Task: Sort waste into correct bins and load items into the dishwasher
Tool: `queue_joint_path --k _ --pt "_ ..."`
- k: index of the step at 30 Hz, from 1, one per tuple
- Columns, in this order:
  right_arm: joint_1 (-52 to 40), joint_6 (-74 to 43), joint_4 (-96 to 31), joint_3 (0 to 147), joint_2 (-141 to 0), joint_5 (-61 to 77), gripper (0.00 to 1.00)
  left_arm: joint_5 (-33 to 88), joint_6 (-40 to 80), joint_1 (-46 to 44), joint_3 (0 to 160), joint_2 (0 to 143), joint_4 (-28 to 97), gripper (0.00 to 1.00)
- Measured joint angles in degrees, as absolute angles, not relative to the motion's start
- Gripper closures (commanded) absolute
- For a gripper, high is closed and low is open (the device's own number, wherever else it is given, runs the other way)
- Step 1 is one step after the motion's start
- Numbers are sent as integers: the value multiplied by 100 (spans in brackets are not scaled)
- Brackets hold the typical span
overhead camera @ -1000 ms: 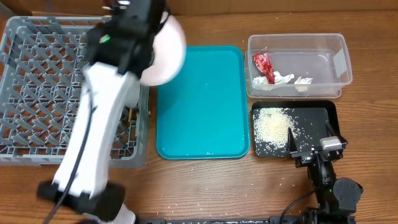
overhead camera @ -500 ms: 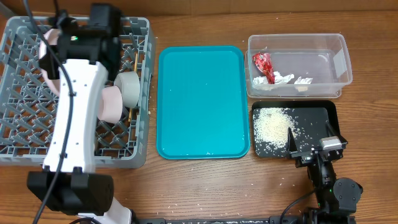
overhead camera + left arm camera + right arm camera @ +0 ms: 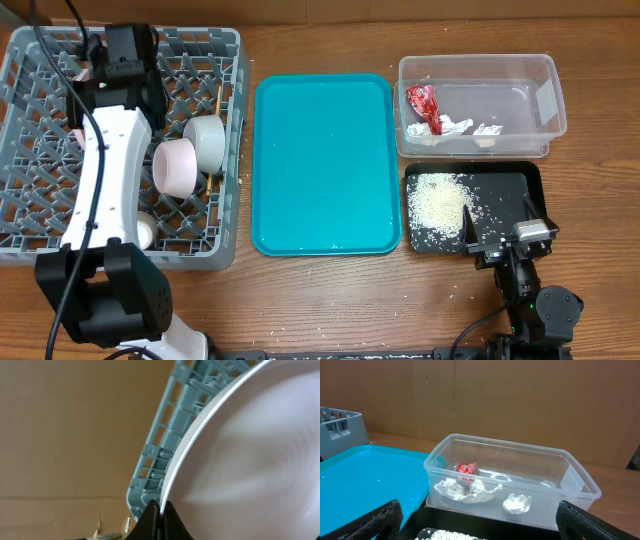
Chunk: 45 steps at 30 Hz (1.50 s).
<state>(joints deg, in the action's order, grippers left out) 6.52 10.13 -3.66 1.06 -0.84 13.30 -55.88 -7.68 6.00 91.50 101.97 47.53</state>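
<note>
My left gripper (image 3: 159,511) pinches the pink plate (image 3: 250,445) by its rim, dish rack (image 3: 151,452) just beyond the jaws; seemingly racking it, so next I seat it upright, then open

My left arm (image 3: 108,175) wears a long white shell behind the claw, capped by a black joint housing (image 3: 128,52) at the wrist end and a bulkier black one (image 3: 105,305) farthest from it. Thin black cables (image 3: 92,205) trail along the shell. The left claw (image 3: 157,512) shows as two matte black wedges. My right arm (image 3: 535,300) is all black, with a small silver block (image 3: 533,231) just behind the right claw (image 3: 479,515), whose fingers (image 3: 375,522) look coarse-textured.
</note>
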Motion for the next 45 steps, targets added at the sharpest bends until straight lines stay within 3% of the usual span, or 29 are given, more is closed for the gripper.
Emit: queue_joint_path --k 1,2,4,8,10,13,18,19,20,22,27,28,29,30,32,33,38,45 --pt "650 1013 -362 106 -84 1330 0 -5546 -840 600 9096 10197 4703 93" --pt "650 1013 -364 106 -84 1330 0 -5527 -928 600 9037 10197 4685 83" --pt "650 1011 -364 106 -84 1330 0 -5522 -1015 600 8995 10197 4696 73" --pt "650 1013 -366 106 -84 1330 0 -5638 -1116 534 8969 10197 4731 34" --pt "650 1013 -364 106 -84 1330 0 -5739 -1033 255 8976 10162 4939 26" --pt "650 1009 -366 106 -84 1330 0 -5730 -720 -541 9030 9931 5264 23" --pt "650 1011 -364 106 -84 1330 0 -4663 -75 -1962 9459 9048 5725 32" --pt "650 1011 -364 106 -84 1328 1 -4351 123 -2130 9522 8897 5769 28" --pt "650 1013 -364 106 -84 1330 0 -3557 458 -2383 9607 8626 5802 16" --pt "650 1011 -364 106 -84 1330 0 -2853 735 -2528 9629 8497 5806 0" --pt "650 1011 -364 106 -84 1330 0 -871 1258 -2821 9631 8685 5704 0" --pt "650 1013 -368 106 -84 1330 0 -447 1337 -2871 9631 8774 5706 3" --pt "650 1013 -364 106 -84 1330 0 -279 1356 -2880 9631 8818 5725 12" --pt "650 1015 -364 106 -84 1328 0 -51 1380 -2880 9631 8868 5846 13" --pt "650 1011 -364 106 -84 1328 0 167 1411 -2880 9631 8906 6012 12" --pt "650 1011 -366 106 -84 1330 0 244 1417 -2880 9631 8906 6082 0" --pt "650 1011 -364 106 -84 1330 0 204 1236 -3135 9629 8650 6355 0" --pt "650 1011 -364 106 -84 1332 0 -327 1160 -4023 9633 7207 6761 0"
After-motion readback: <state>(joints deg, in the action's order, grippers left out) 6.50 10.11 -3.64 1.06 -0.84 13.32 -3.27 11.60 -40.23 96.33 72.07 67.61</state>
